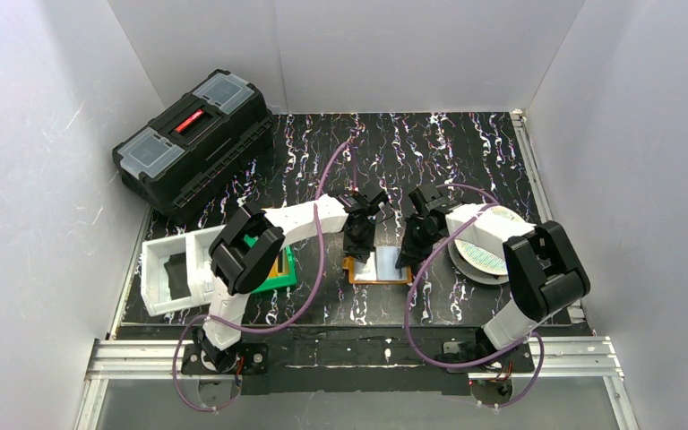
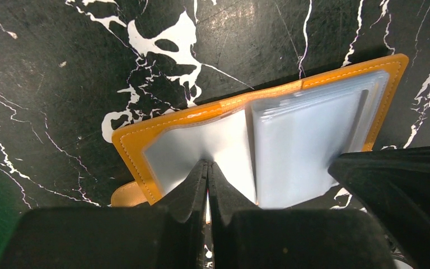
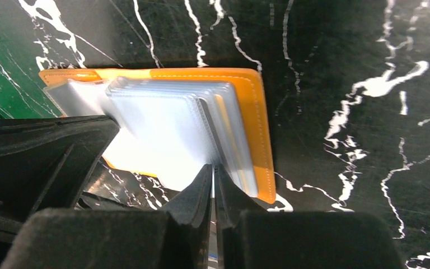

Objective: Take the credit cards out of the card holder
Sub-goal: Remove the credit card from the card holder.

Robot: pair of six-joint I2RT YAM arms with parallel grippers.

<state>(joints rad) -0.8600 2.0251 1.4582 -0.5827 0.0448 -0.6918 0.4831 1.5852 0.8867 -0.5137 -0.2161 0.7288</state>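
You have a black table (image 1: 502,152) with white squiggles under everything; at its far left corner sits a big black toolbox (image 1: 193,143) with a red handle. Your two arms reach in from the near edge and meet in the middle. A white tray (image 1: 154,296) sits near the left edge with something dark in it, too small to name; a round white disc (image 1: 484,255) lies on the right, partly under your right arm; a green bin (image 1: 288,269) sits just beside the tray, mostly hidden by your left arm.

The card holder (image 1: 385,269) lies open and flat on the table, right between the two claws; its orange cover faces down and its clear pockets face up.

Your left gripper (image 2: 208,165) is clenched tight, fingers pressed together; the tips touch the clear pocket on the left half; you cannot tell if a pocket leaf is caught between them. Your right gripper (image 3: 213,168) is clenched too, with only a thin slit left; it looks to pinch the near edge of the stacked clear pockets on the right half.

The credit cards (image 3: 223,120) sit inside the holder; a thin yellow edge and a dark edge peek out between the pockets in the right wrist view.
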